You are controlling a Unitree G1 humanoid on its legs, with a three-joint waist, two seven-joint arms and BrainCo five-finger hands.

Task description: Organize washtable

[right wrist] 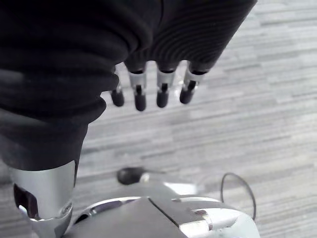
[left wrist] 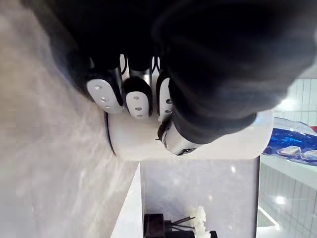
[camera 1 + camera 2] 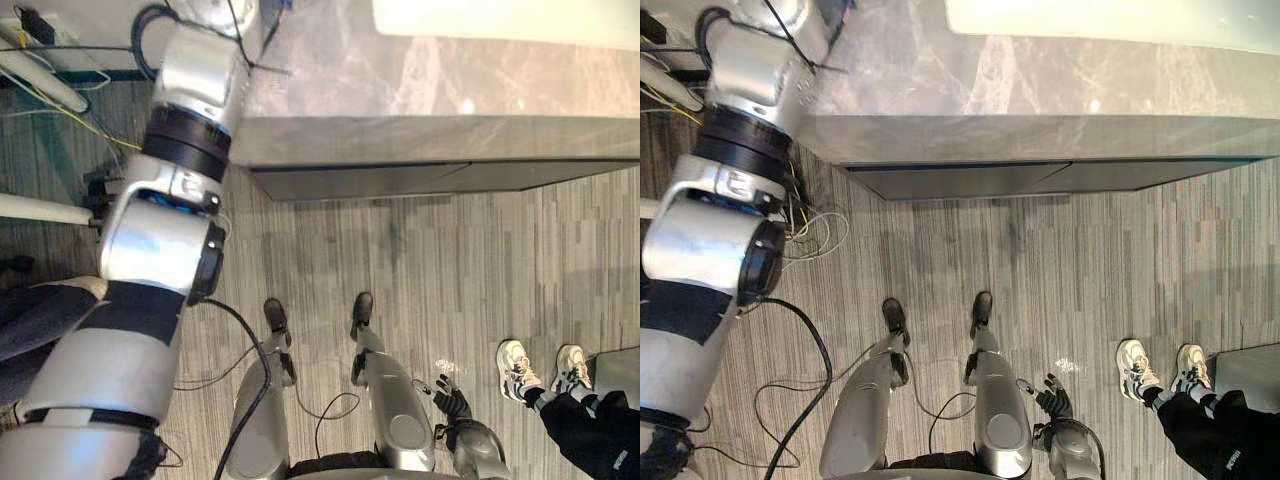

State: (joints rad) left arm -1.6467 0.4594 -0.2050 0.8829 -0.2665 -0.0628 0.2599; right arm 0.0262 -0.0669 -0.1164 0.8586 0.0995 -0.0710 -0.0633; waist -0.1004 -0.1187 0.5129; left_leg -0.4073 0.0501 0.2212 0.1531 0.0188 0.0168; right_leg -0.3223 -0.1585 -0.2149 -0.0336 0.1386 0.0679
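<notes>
The left arm (image 3: 160, 240) rises from the near left and stretches far out, its forearm crossing the near edge of the grey marble tabletop (image 3: 420, 90) at that surface's left end. In the left wrist view the left hand (image 2: 138, 96) is at a white, smooth, round-edged object (image 2: 223, 146) that stands on the marble. Its fingers (image 2: 105, 93) are curled, their tips lying against the object's end nearest the stone, and the thumb (image 2: 176, 141) presses on the object's side, so the hand is clamped on it. What kind of object it is I cannot tell. Past it stand a dark holder with thin sticks and white blossoms (image 2: 171, 225) and, further off, a blue packet (image 2: 292, 144).

A pale rectangular basin (image 3: 505, 20) sits at the far right of the tabletop.

The right arm hangs straight down at the robot's side. The right hand (image 3: 450, 398) is low on the near right above the grey wood-grain floor (image 3: 430, 260). In the right wrist view its fingers (image 1: 162, 87) point down, straight and slightly spread, the hand relaxed, touching and holding nothing.

A person in dark trousers and white trainers (image 3: 515, 365) stands on the floor at the near right, well apart from the right hand.
</notes>
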